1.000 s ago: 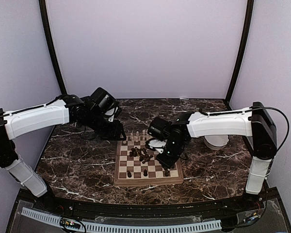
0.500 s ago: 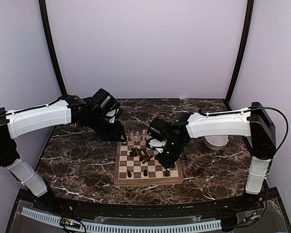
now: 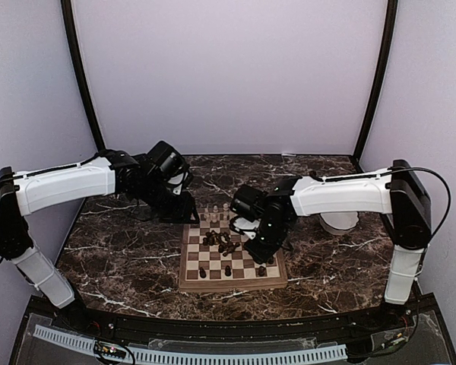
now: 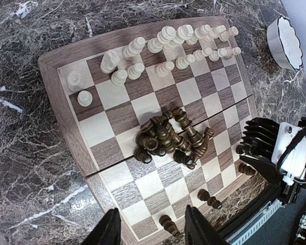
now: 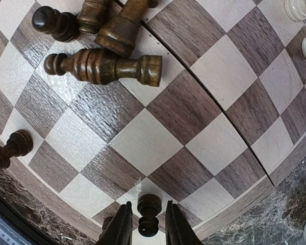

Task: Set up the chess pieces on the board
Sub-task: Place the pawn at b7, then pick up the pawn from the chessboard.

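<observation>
Right gripper (image 5: 149, 224) low at frame bottom, fingers flanking dark pawn (image 5: 149, 212) near chessboard (image 5: 143, 143) rim. Slivers of square show each side, so grip cannot be told. Left gripper (image 4: 153, 227) parted, empty. Risk: pawn tips over rim, or arm sweeps dark heap (image 4: 168, 140) mid-board, rolling pieces. Fallen dark piece (image 5: 102, 66) upper left: long axis left-right, head left, base right.
</observation>
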Motion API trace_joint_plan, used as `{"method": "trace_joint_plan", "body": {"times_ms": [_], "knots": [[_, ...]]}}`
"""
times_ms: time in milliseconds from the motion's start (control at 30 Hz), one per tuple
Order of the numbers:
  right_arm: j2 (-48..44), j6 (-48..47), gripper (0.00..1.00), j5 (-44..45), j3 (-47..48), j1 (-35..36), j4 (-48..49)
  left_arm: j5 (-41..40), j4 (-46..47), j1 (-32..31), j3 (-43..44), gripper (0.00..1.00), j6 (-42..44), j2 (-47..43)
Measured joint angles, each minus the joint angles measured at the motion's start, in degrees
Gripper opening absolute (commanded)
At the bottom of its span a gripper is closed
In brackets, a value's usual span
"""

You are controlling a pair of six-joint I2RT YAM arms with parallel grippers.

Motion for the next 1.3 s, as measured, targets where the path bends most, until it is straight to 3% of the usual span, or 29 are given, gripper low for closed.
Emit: {"method": "trace_joint_plan", "body": {"times_ms": [433,733,1300], "knots": [[0.74,-3.06,0.2,-3.3,12.33,-1.01,-1.38,-0.28,-0.07,0.11,0.2,0.45,0.59,0.24],[9.79,-4.85,0.26,-6.6,20.61,-1.01,-1.18,-1.73,-1.42,0.76,0.2,0.45,1.09,0.15],[18.34,-4.07,0.23,-10.34,29.03,-0.79,-2.01,-2.91,-2.75,3.21,-1.57,0.46,3.02,-4.48]]}}
